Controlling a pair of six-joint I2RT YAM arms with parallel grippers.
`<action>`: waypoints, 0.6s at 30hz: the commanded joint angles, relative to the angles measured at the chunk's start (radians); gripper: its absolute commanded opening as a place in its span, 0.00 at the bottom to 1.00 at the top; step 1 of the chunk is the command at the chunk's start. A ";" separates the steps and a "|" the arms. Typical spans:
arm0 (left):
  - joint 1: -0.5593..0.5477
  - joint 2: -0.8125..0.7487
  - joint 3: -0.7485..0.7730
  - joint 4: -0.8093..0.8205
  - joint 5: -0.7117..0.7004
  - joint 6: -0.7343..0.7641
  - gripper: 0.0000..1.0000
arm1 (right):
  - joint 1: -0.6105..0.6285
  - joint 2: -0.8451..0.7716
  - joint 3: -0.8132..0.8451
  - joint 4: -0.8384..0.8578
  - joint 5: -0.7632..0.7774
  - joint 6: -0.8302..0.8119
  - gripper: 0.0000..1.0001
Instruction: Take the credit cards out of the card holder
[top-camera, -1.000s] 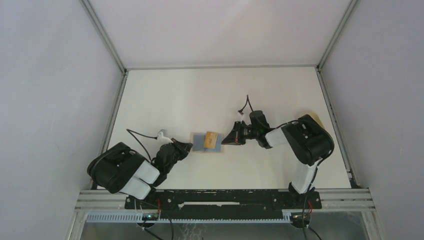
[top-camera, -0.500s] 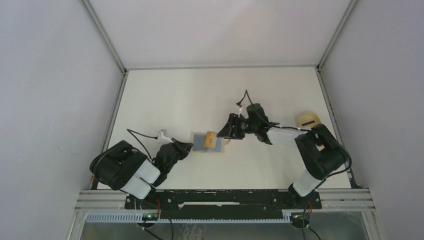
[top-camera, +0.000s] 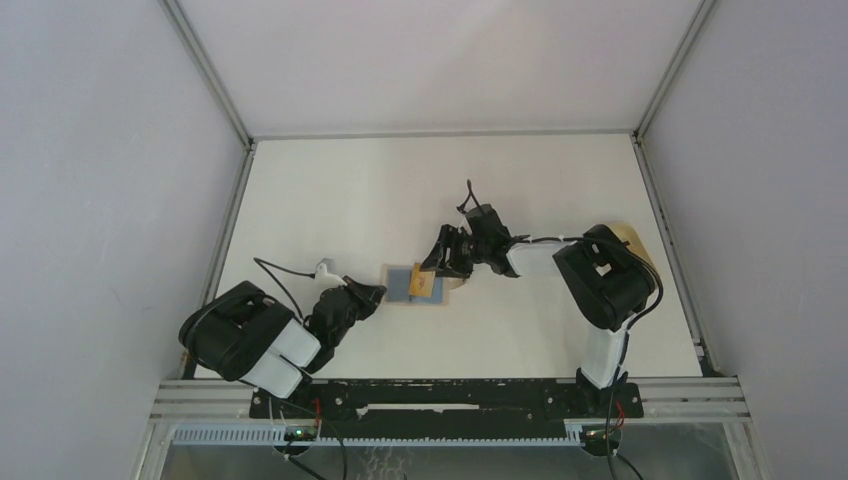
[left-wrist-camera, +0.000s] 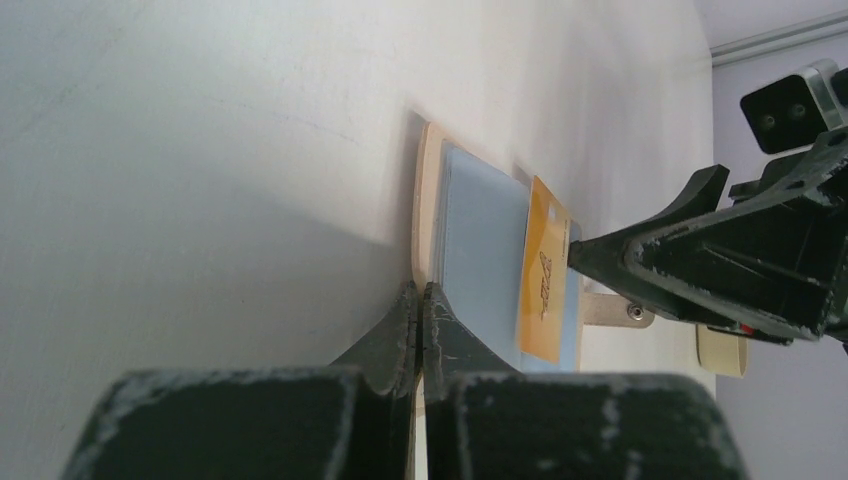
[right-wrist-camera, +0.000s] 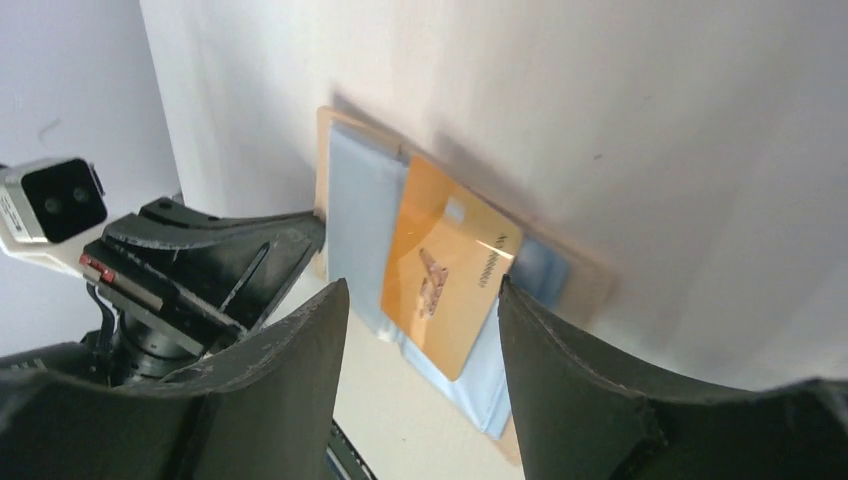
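The left arm (top-camera: 250, 340) is seen folded low at the lower left of the top view, with its wrist stretched toward the centre of the frame. The left gripper (top-camera: 374, 293) is closed, its two fingers (left-wrist-camera: 395, 335) pressed together at the tips. The right arm (top-camera: 600, 285) is bent at the right of the frame, the forearm laid out leftward. The right gripper (top-camera: 433, 262) is held with jaws parted, and a wide gap is shown between them in the right wrist view.
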 joint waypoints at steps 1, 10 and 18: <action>-0.005 0.007 0.004 -0.020 0.013 0.024 0.00 | -0.033 -0.010 0.033 -0.074 0.070 -0.063 0.66; -0.004 0.013 0.014 -0.027 0.017 0.026 0.00 | -0.025 0.064 0.086 -0.071 0.040 -0.073 0.66; -0.005 0.007 0.022 -0.043 0.020 0.028 0.00 | 0.011 0.053 0.086 -0.068 0.027 -0.067 0.66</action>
